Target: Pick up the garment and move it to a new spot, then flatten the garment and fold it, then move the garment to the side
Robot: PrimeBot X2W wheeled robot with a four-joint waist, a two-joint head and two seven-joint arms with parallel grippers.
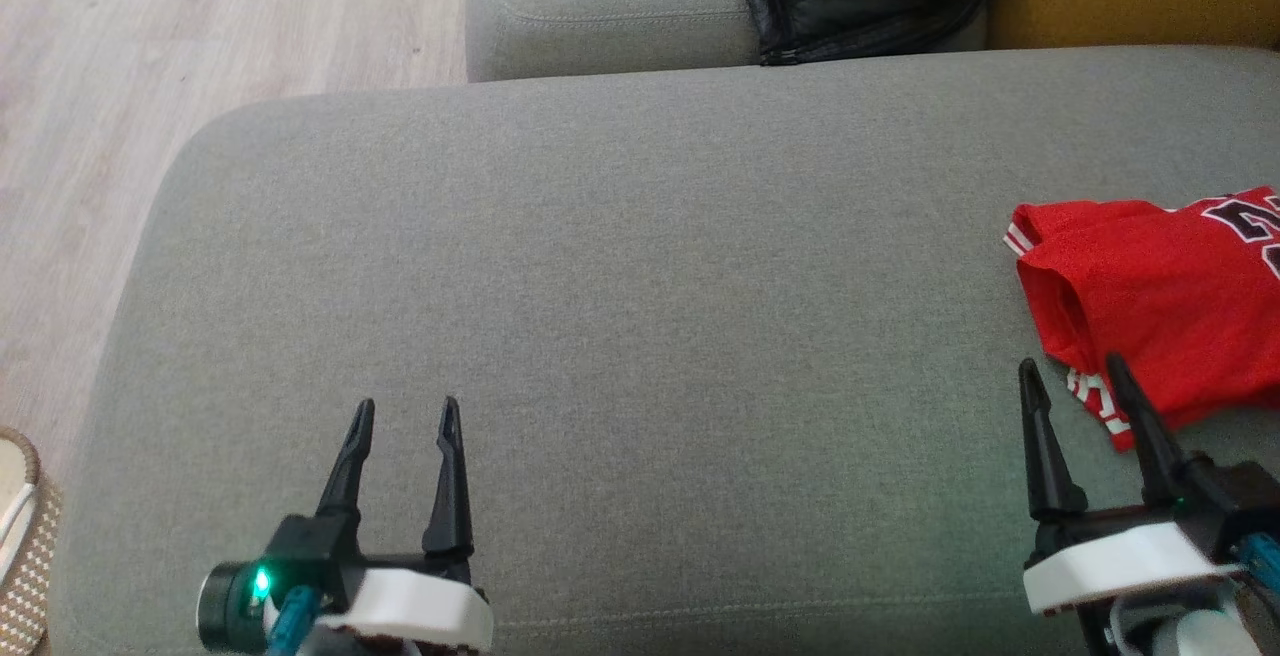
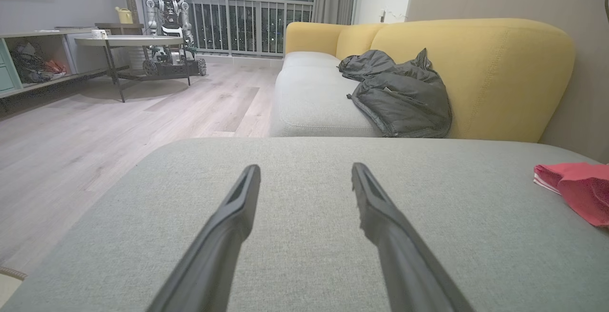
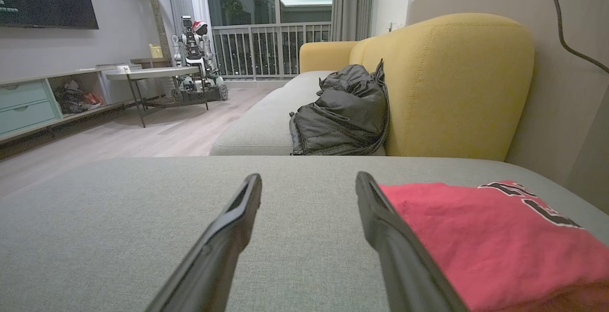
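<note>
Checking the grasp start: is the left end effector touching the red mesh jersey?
Apart. Head view shows grey fabric cushion between the left end effector and red mesh jersey.

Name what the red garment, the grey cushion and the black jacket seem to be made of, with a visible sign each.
The red garment: probably thin synthetic sports mesh, matte; fine dotted texture, soft creases.
The grey cushion: woven upholstery fabric, matte; visible weave, stitched seam.
The black jacket: likely nylon-type shell, slightly shiny; puffy folds catch light.
</note>
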